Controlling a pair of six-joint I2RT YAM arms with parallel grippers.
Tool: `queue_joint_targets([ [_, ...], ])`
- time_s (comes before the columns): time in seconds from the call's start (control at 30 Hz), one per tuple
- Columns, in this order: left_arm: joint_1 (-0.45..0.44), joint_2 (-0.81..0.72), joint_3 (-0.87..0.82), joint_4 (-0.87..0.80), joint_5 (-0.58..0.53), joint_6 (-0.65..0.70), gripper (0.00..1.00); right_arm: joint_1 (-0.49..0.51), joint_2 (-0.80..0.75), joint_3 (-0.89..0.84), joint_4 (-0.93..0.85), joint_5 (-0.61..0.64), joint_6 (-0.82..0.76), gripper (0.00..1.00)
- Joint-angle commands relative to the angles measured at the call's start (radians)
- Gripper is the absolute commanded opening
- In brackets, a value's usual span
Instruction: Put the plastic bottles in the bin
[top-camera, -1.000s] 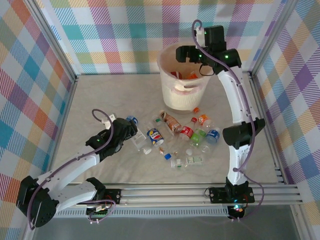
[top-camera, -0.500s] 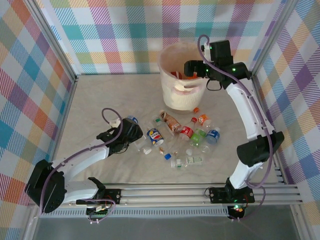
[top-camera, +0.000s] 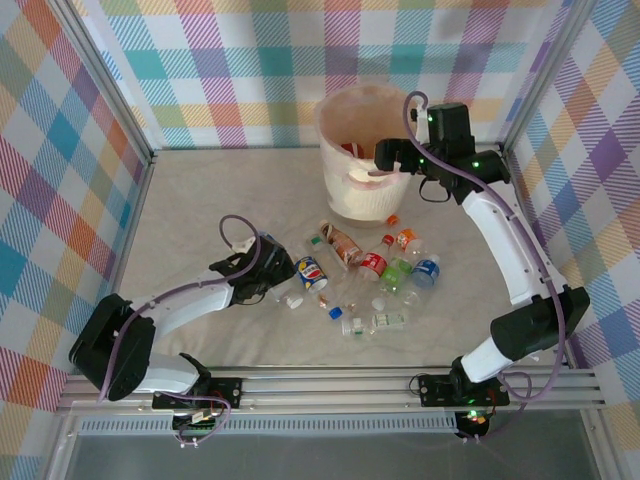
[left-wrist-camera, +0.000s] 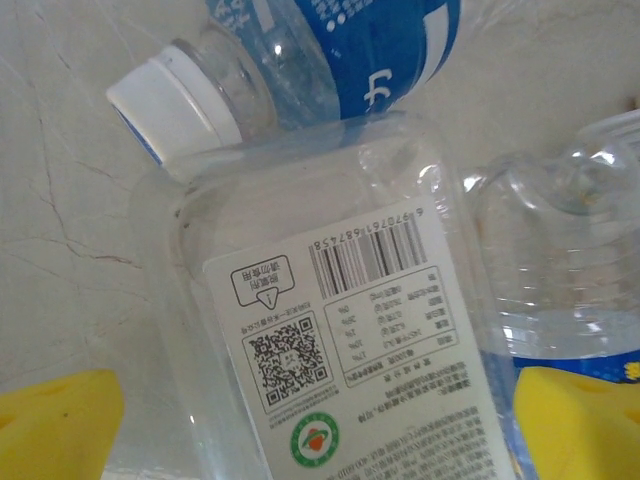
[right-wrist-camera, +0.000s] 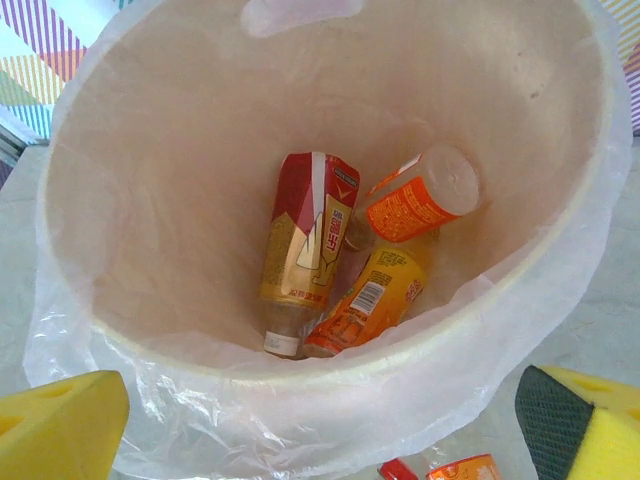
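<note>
Several plastic bottles lie on the table in front of the bin (top-camera: 345, 200), among them a blue-labelled one (top-camera: 310, 272), a brown one (top-camera: 343, 243) and a red one (top-camera: 372, 265). My left gripper (top-camera: 272, 274) is low at the left end of the heap. It stands open (left-wrist-camera: 320, 435) astride a clear square bottle with a white label (left-wrist-camera: 340, 330), one yellow pad (left-wrist-camera: 60, 425) on each side. My right gripper (top-camera: 390, 155) hangs open (right-wrist-camera: 320, 430) over the bin's near rim, holding nothing. Three bottles lie inside the bin (right-wrist-camera: 170, 170): red-gold (right-wrist-camera: 305, 240) with white cap (right-wrist-camera: 415, 205), orange, orange-yellow (right-wrist-camera: 370, 300).
A blue-labelled bottle with a white cap (left-wrist-camera: 360, 50) rests against the top of the clear one, and another clear bottle (left-wrist-camera: 560, 260) lies close on its right. A thin plastic liner (right-wrist-camera: 300, 420) drapes over the bin's rim. Checked walls enclose the table.
My left gripper has slid right and down onto the clear bottle. My right gripper has drawn back from above the bin's middle towards its near right rim.
</note>
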Motion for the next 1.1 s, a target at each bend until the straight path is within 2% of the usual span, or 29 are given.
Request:
queue_joint_targets([
  [0.0,0.005,0.032,0.027,0.016,0.012,0.012,1.0,-0.006,-0.024,-0.024,0.039,0.007,0.016,1.0],
  [0.43,0.005,0.053,0.033,0.032,-0.001,0.024,1.0,-0.006,-0.01,-0.053,0.052,-0.02,0.027,1.0],
  [0.77,0.005,0.037,0.013,-0.095,-0.045,-0.015,1.0,-0.006,-0.027,-0.092,0.063,-0.029,0.05,1.0],
  [1.07,0.006,-0.039,0.009,-0.193,-0.107,0.034,1.0,-0.007,-0.044,-0.11,0.065,-0.036,0.059,1.0],
])
